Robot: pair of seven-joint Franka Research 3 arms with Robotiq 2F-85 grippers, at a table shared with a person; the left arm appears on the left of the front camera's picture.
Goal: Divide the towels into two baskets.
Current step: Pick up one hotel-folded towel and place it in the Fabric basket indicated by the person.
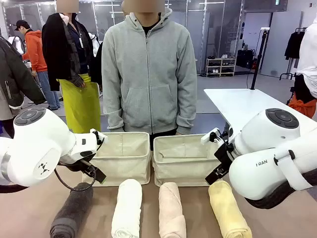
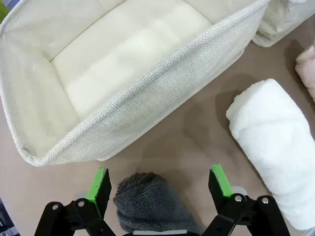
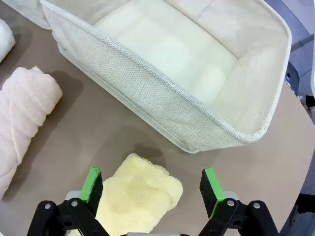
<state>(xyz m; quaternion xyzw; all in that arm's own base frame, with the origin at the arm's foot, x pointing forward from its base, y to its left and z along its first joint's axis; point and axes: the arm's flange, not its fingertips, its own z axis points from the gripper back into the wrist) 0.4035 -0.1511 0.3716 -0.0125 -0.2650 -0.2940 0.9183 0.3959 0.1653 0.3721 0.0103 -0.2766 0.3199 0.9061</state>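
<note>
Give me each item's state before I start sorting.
left basket: empty
right basket: empty
grey towel: rolled, on table
white towel: rolled, on table
pink towel: rolled, on table
yellow towel: rolled, on table
left gripper: open over grey towel
right gripper: open over yellow towel

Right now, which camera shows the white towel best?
Front view: the white towel lies almost full length between the dark grey towel and the pink towel. The left wrist view crops it; the right wrist view catches a sliver.

Bright, soft light falls from above. Faint grey shadows lie on the table point(image 2: 197, 147) beside the white towel point(image 2: 275, 142). The basket point(image 2: 147, 98) floor looks washed-out bright.
</note>
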